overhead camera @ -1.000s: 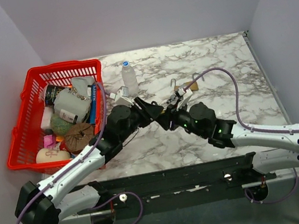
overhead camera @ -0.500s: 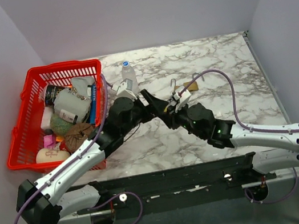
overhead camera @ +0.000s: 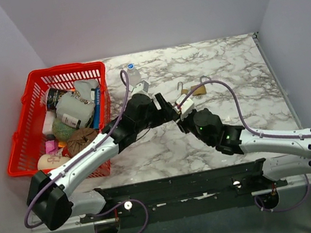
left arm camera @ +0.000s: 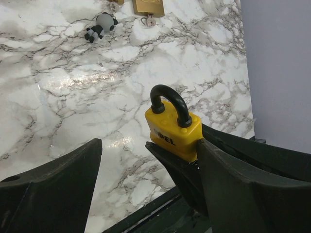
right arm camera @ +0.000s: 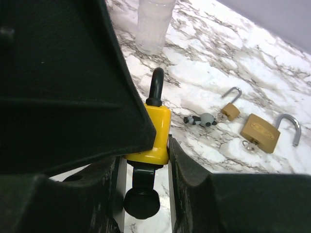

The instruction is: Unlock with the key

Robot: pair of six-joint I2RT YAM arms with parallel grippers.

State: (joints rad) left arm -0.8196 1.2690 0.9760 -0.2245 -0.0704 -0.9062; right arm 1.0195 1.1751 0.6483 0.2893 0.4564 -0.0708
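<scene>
At 9 o'clock on the bench point(left arm camera: 73, 97) the red basket point(overhead camera: 21, 125) of oddments sits well apart from the work, and a clear bottle point(overhead camera: 132, 72) stands at about 11 o'clock from where the two arms meet. The left tool point(left arm camera: 148, 145) is released, its jaws spread wide to either side of the yellow padlock point(left arm camera: 174, 132), whose body touches the finger on the 3 o'clock side; I judge it is placed there to brace or take over the body. The padlock sits at the centre, apparently lifted off the bench, its shackle pointing to 12 o'clock and seated in the body, so it is not yet unlocked. The right tool point(right arm camera: 145, 150) is clenched on the padlock's lower body, with the black-headed key point(right arm camera: 141, 201) hanging from the underside at 6 o'clock between its fingers, probably to hold lock and key in line. Further right, at about 1 o'clock, a panda keychain point(right arm camera: 203, 119), a small brass padlock point(right arm camera: 230, 110) and a larger brass padlock point(right arm camera: 260, 132) lie on the bench with shackles open
</scene>
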